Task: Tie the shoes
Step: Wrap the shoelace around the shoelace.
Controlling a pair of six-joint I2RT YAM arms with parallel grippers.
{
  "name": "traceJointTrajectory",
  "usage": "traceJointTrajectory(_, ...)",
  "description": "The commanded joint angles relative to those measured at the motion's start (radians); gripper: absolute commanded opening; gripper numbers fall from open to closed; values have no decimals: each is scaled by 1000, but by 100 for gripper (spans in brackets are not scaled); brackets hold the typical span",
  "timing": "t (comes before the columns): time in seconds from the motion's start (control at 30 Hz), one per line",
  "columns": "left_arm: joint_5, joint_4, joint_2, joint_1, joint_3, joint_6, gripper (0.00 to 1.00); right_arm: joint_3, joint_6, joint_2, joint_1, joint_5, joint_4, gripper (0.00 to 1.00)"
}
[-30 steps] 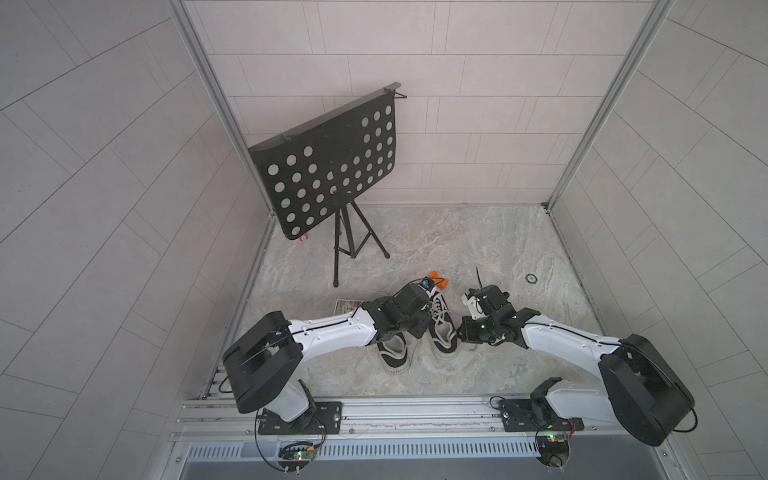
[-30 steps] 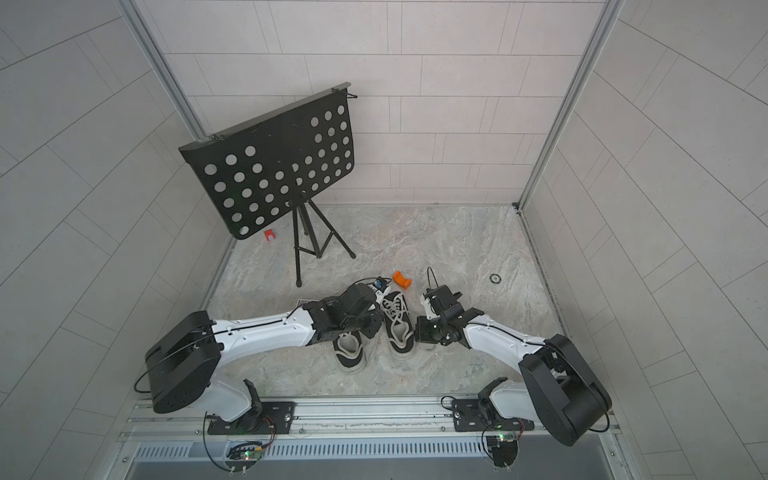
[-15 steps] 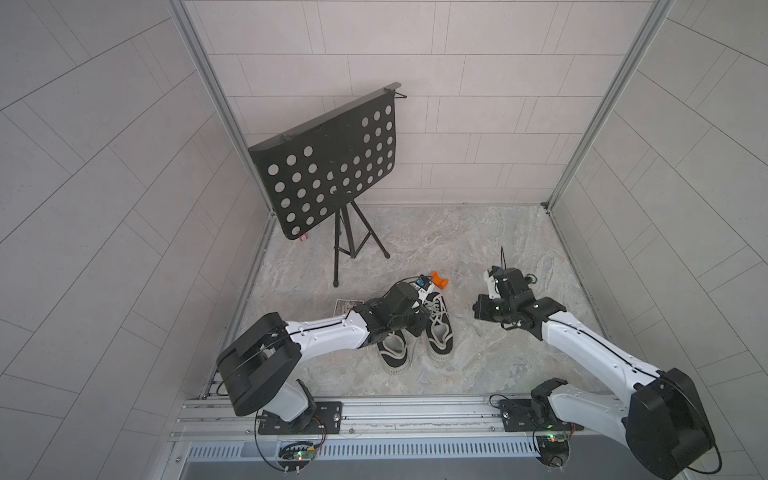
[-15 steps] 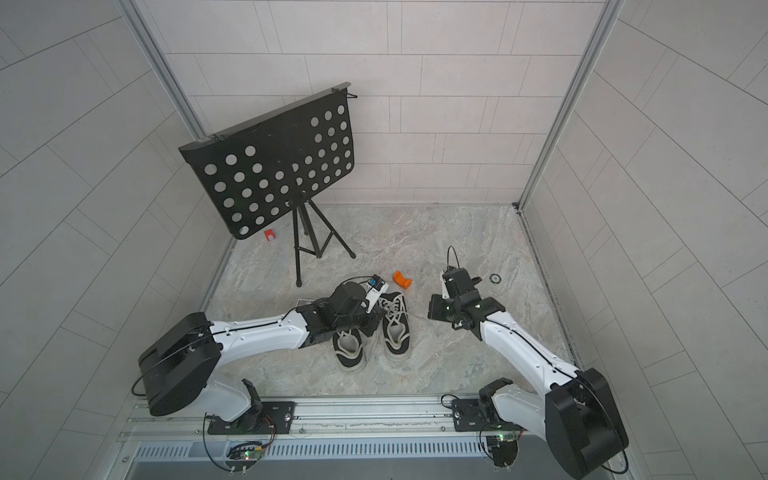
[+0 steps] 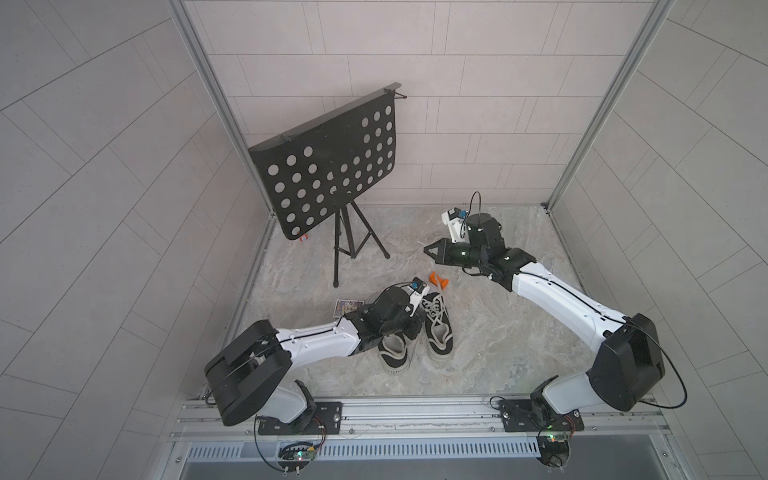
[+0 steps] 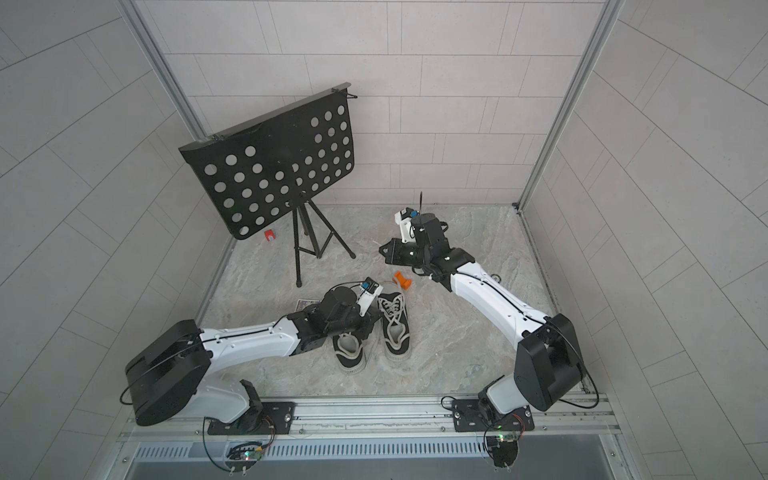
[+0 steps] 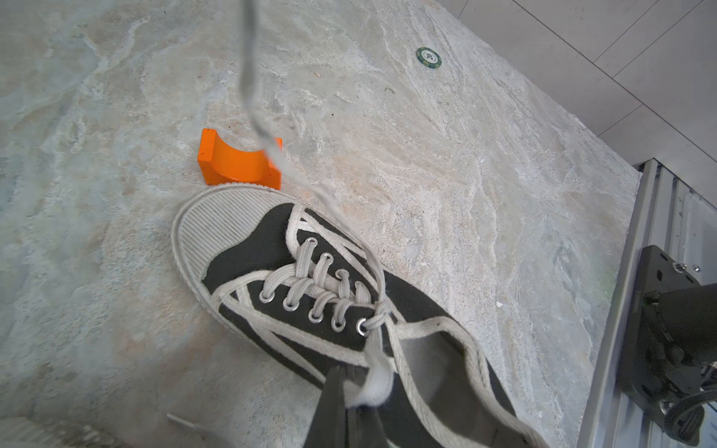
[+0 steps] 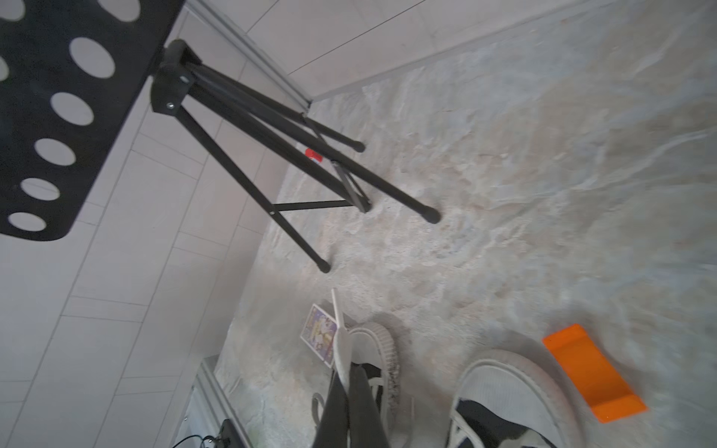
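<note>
The shoes are two black sneakers with off-white soles, side by side in both top views: the left shoe and the right shoe. In the left wrist view my left gripper is shut on a white lace just beyond the right shoe's top eyelets. From there a blurred strand climbs away. My right gripper hangs raised, far behind the shoes. It is shut on the lace's end, and both toe caps lie below it.
A black perforated music stand on a tripod stands at the back left. An orange block lies by the right shoe's toe and a picture card by my left wrist. A green chip lies further off.
My right arm has lifted from beside the shoes and swung far back, drawing the lace end with it. The left gripper stays shut at the right shoe.
</note>
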Motion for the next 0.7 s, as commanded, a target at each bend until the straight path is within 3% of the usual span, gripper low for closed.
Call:
traceJointTrajectory(0.0, -7, 41, -28, 5, -25, 13, 0, -95, 141, 70, 15, -71, 162, 0)
traceJointTrajectory(0.17, 2, 58, -32, 6, -43, 6, 0, -232, 217, 174, 20, -114, 295, 0)
traceJointTrajectory(0.3, 17, 64, -18, 6, -36, -2, 0, -256, 172, 210, 20, -134, 249, 3)
traceJointTrajectory(0.53, 22, 42, 24, 8, 9, -12, 0, -257, -35, 105, -15, -90, 35, 56)
traceJointTrajectory(0.67, 28, 45, 48, 10, 28, -24, 0, -321, -85, -3, -65, -86, 9, 69)
